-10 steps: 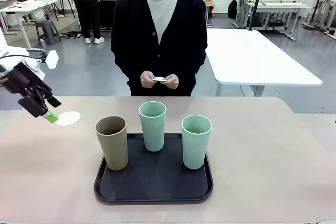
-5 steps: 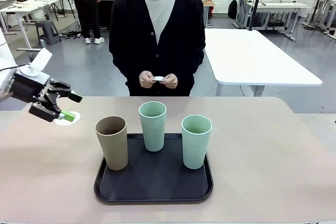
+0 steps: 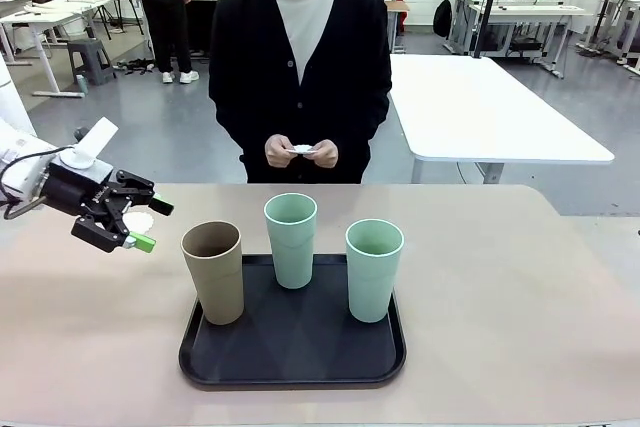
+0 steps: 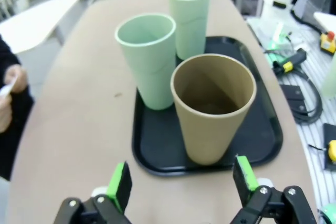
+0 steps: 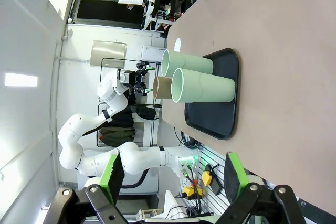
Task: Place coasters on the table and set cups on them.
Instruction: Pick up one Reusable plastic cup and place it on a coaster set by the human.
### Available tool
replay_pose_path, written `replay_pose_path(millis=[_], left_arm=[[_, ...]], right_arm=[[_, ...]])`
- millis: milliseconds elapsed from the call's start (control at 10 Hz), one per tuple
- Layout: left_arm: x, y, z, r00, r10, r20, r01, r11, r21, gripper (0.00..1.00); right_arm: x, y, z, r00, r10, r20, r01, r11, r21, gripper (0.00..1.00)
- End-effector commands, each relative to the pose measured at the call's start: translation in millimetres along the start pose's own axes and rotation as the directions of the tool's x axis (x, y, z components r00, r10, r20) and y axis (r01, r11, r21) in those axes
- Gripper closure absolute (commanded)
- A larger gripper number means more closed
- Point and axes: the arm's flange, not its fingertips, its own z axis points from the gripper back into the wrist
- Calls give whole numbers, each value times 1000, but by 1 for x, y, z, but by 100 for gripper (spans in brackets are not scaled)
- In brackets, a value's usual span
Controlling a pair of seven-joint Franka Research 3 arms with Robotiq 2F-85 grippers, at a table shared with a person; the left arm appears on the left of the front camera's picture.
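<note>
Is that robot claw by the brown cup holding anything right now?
Nothing is held. The left gripper has its jaws open and empty.

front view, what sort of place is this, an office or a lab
Most likely a robotics lab or test space: a robot's black, green-padded left claw hovers over the large beige-tan tabletop, and a plain white rectangular table stands behind on bare grey floor.
</note>
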Motion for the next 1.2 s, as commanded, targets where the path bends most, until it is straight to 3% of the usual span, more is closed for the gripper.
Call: replay_pose_path(millis=[0, 400, 700, 900, 1100], left_arm=[[7, -5, 4, 1000, 5, 17, -6, 1000, 21, 0], [5, -1, 6, 1000, -12, -3, 12, 1000, 14, 0], [-30, 1, 3, 992, -23, 121, 24, 1000, -1, 0], [-43, 0, -2, 967, -52, 249, 56, 998, -8, 0], [-56, -2, -15, 951, -82, 300, 84, 996, 4, 0]], right_arm=[[3, 1, 1, 1000, 16, 11, -16, 1000, 25, 0], [3, 1, 1, 1000, 16, 11, -16, 1000, 25, 0], [3, 1, 1, 1000, 16, 11, -16, 1000, 25, 0], [3, 1, 1, 1000, 16, 11, -16, 1000, 25, 0], [3, 1, 1, 1000, 16, 11, -16, 1000, 25, 0]])
